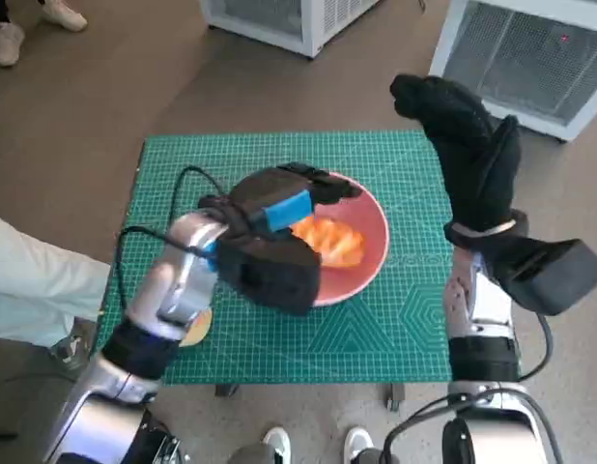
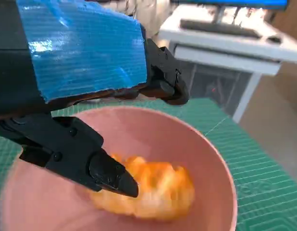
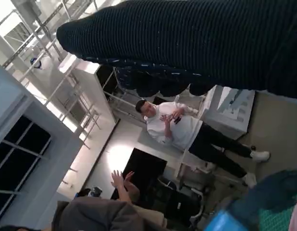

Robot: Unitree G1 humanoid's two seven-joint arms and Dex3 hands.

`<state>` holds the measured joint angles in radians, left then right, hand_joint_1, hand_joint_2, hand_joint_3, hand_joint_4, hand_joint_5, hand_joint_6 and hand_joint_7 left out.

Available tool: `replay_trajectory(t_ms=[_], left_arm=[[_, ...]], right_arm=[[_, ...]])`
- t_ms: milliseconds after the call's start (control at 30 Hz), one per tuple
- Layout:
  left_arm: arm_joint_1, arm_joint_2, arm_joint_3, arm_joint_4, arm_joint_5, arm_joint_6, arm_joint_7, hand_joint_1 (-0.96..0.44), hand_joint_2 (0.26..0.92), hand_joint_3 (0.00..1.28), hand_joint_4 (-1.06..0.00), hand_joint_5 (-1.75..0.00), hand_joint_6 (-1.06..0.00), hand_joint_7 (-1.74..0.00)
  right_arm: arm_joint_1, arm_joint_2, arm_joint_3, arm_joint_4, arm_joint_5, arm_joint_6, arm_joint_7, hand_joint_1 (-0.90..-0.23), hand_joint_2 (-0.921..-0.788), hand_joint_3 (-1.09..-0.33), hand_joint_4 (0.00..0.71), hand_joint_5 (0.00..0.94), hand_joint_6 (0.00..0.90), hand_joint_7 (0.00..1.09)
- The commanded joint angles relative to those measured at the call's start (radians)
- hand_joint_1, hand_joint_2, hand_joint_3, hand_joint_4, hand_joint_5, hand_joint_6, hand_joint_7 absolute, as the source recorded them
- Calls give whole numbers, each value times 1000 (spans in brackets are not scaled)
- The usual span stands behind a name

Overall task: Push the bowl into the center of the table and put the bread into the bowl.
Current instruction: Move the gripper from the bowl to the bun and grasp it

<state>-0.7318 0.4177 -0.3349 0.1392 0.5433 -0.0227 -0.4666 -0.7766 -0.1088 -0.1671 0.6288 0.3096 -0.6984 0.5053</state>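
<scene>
The pink bowl (image 1: 376, 232) stands near the middle of the green mat-covered table (image 1: 376, 338). The orange bread (image 1: 332, 242) lies inside it. My left hand (image 1: 279, 208) hovers over the bowl's left half with its fingers apart, holding nothing. In the left wrist view one black finger (image 2: 105, 171) points down just at the bread (image 2: 158, 187), inside the bowl (image 2: 220, 168); the other fingers reach over the far rim. My right hand (image 1: 468, 145) is raised above the table's right edge, empty, its fingers held loosely out. The glove (image 3: 196, 38) crosses the right wrist view.
White cabinets (image 1: 530, 48) stand beyond the table. A small yellow round thing (image 1: 197, 329) lies on the mat under my left forearm. Shoes (image 1: 279, 440) show at the table's near edge, a pale trouser leg at the left. A person (image 3: 172, 122) stands in the room.
</scene>
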Motion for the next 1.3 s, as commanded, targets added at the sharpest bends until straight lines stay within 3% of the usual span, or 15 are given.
replay_trajectory(t_ms=[33, 800, 1033, 1300], left_arm=[[65, 68, 69, -134, -43, 11, -41, -382, 806, 0, -187, -1, -326, -38], [388, 381, 473, -636, -224, 237, -264, -228, 691, 0, -134, 0, -303, -3], [465, 455, 541, -745, -260, 338, -351, -122, 690, 0, -115, 0, -288, 0], [545, 498, 588, -783, -302, 334, -380, -102, 688, 0, -101, 0, -279, 0]], right_arm=[[19, 5, 3, 3, -3, 17, -5, -745, -921, -742, 236, 2, 62, 512], [9, 13, 15, 8, -7, 21, -11, -729, -921, -747, 232, 0, 62, 508], [2, 13, 17, 13, -9, 23, -12, -722, -921, -750, 230, 0, 60, 510], [-3, 13, 21, 14, -14, 23, -14, -722, -921, -755, 227, 0, 55, 515]])
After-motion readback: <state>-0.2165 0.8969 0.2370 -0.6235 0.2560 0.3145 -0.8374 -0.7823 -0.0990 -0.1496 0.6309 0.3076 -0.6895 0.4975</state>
